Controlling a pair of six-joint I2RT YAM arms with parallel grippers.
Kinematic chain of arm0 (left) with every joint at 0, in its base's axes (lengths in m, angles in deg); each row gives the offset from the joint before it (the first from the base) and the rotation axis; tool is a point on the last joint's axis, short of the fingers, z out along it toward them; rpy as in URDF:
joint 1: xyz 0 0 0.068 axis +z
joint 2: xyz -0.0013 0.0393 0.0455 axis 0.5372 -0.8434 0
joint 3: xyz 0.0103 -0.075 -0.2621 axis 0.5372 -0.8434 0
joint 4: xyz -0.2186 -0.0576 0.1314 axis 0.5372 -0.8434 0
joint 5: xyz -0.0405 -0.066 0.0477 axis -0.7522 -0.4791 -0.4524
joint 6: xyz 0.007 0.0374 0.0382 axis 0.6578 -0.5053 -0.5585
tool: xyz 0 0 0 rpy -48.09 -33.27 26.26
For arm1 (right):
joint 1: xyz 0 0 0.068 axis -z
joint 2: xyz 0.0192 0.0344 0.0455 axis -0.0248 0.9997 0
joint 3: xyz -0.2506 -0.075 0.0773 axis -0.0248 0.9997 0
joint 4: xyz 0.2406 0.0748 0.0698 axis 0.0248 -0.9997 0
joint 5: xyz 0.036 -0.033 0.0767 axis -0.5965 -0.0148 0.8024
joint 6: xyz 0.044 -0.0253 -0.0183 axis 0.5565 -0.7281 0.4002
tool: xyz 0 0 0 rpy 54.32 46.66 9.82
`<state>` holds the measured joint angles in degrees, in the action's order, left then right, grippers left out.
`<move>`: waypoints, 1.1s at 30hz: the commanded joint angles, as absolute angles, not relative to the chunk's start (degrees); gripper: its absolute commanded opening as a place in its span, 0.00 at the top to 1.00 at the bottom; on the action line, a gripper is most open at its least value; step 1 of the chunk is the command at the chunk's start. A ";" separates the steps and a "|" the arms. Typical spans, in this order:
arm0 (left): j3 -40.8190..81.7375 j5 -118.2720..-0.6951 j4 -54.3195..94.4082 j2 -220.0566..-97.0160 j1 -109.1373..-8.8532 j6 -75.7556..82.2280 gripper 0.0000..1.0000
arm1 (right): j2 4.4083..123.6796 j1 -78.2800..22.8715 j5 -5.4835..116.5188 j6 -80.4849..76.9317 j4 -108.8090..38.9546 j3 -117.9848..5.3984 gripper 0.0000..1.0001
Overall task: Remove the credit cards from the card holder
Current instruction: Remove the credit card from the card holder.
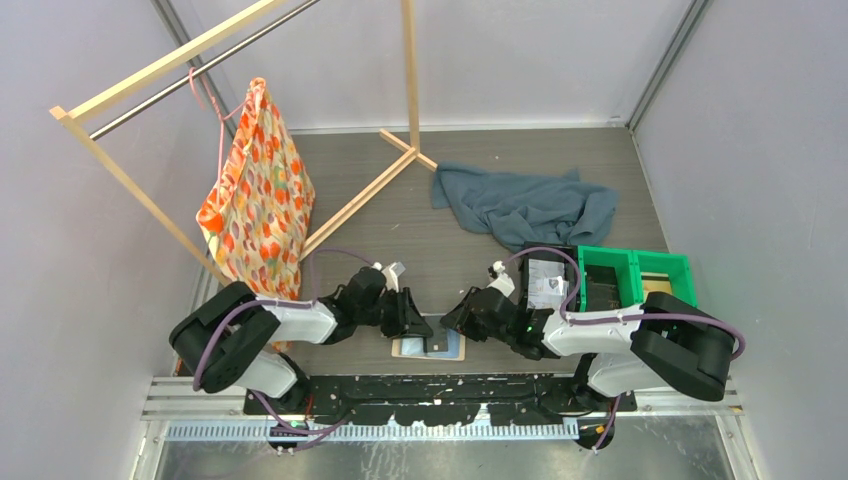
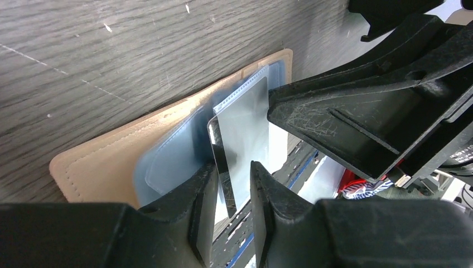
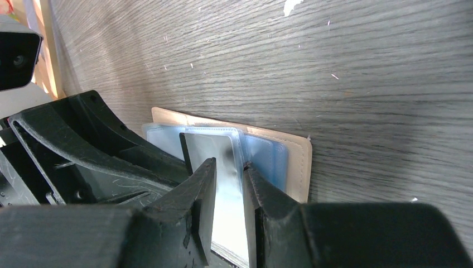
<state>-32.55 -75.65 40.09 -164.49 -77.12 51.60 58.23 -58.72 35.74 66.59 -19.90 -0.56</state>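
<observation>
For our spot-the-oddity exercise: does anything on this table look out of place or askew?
The blue-grey cloth lies crumpled at the far side. In the open card holder, one dark card is lifted off its pockets, not lying flat.

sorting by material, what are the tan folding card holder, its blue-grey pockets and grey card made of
Tan folding card holder: leather-like, matte, stitched edge. Pale blue-grey pockets: translucent plastic, probably vinyl. Grey rectangular card: glossy plastic seemingly, mirror-like sheen.
</observation>
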 commanded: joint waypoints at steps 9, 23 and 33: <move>-34.65 -74.07 43.62 -165.27 -77.32 52.34 0.80 | 58.71 -58.54 34.87 66.27 -23.04 0.40 0.71; -37.66 -71.33 41.44 -159.26 -76.82 53.37 0.99 | 61.08 -58.54 34.05 66.81 -22.23 1.19 0.72; -38.74 -73.35 44.13 -161.64 -76.44 53.60 0.95 | 61.81 -58.56 34.47 66.99 -20.87 0.99 0.72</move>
<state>-37.62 -73.31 43.17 -159.84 -76.85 54.33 61.00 -58.72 35.60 67.90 -15.72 -0.56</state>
